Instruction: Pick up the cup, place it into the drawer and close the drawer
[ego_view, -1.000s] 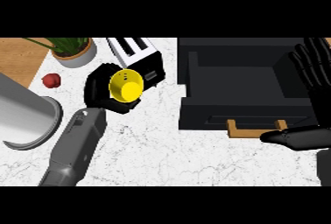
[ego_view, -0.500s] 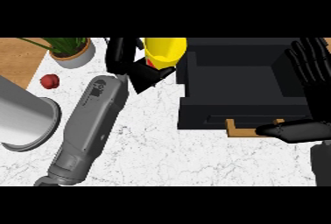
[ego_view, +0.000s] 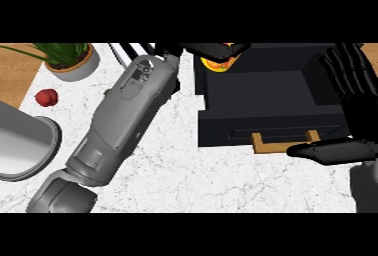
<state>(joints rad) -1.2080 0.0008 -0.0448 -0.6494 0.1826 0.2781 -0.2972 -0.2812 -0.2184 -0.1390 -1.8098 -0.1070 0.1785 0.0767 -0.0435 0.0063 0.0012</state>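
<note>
My left hand (ego_view: 210, 49), at the top centre of the frame, is curled round the yellow cup (ego_view: 220, 64), holding it over the back left corner of the open black drawer (ego_view: 266, 100). My right hand (ego_view: 353, 100) rests at the right edge beside the drawer, fingers straight, thumb near the wooden handle (ego_view: 284, 145). Upper left: potted green plant (ego_view: 66, 57), small red apple (ego_view: 46, 97).

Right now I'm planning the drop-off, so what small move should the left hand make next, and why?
Probably carry the cup a little further over the drawer and lower it before letting go. The left hand holds the yellow cup at the drawer's far left corner, barely past the rim, while the open cavity lies to its right. The right hand rests open along the drawer's right side.
</note>
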